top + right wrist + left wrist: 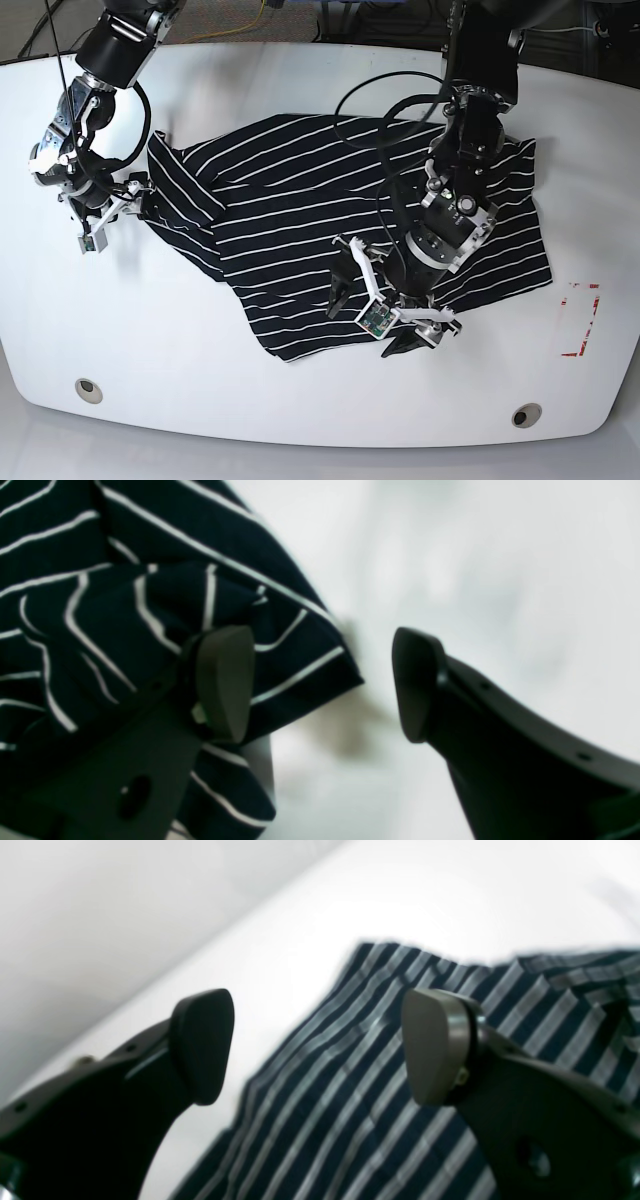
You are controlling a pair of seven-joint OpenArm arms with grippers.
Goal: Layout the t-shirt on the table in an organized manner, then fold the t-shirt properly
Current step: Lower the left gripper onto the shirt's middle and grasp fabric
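The black t-shirt (300, 200) with thin white stripes lies spread and creased across the middle of the white table (300, 420). My left gripper (368, 315) hangs open over the shirt's front hem. In the left wrist view its fingers (435, 1045) stand wide apart above the striped t-shirt (350, 1100), and nothing is between them. My right gripper (120, 200) is at the shirt's left sleeve. In the right wrist view this gripper (320, 682) is open, with one finger (225, 680) over the bunched sleeve of the t-shirt (100, 605) and the other over bare table (500, 580).
A red-marked rectangle (582, 320) sits near the table's right edge. Two round grommets (88, 389) (526, 414) lie along the front edge. Black cables loop from the left arm over the shirt (380, 110). The table's left edge runs close to the right arm.
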